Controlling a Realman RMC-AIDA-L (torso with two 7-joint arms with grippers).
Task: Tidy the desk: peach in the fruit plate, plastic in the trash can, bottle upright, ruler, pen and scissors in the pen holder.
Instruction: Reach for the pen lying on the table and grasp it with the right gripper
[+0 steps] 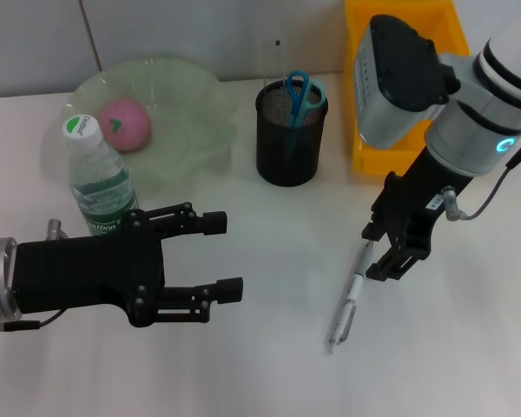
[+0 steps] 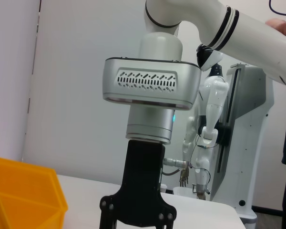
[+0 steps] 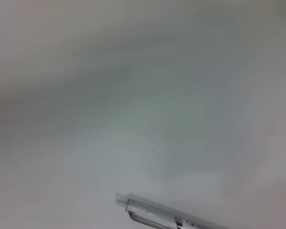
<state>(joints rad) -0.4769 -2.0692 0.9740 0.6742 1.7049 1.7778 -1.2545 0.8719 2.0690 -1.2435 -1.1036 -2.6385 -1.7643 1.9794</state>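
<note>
Pink peach (image 1: 123, 124) — yellow bin (image 1: 365, 152)

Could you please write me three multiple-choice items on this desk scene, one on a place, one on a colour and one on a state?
1. Where is the peach?
A. in the green fruit plate
B. in the yellow bin
C. on the bare desk

2. What colour are the handles of the scissors in the pen holder?
A. red
B. blue
C. white

3. How is the pen?
A. standing in the pen holder
B. lying in the plate
C. lying on the desk under the right end effector

Answers: 1 A, it sits inside the plate; 2 B, blue loops stick out of the mesh cup; 3 C, it lies flat on the desk.
</note>
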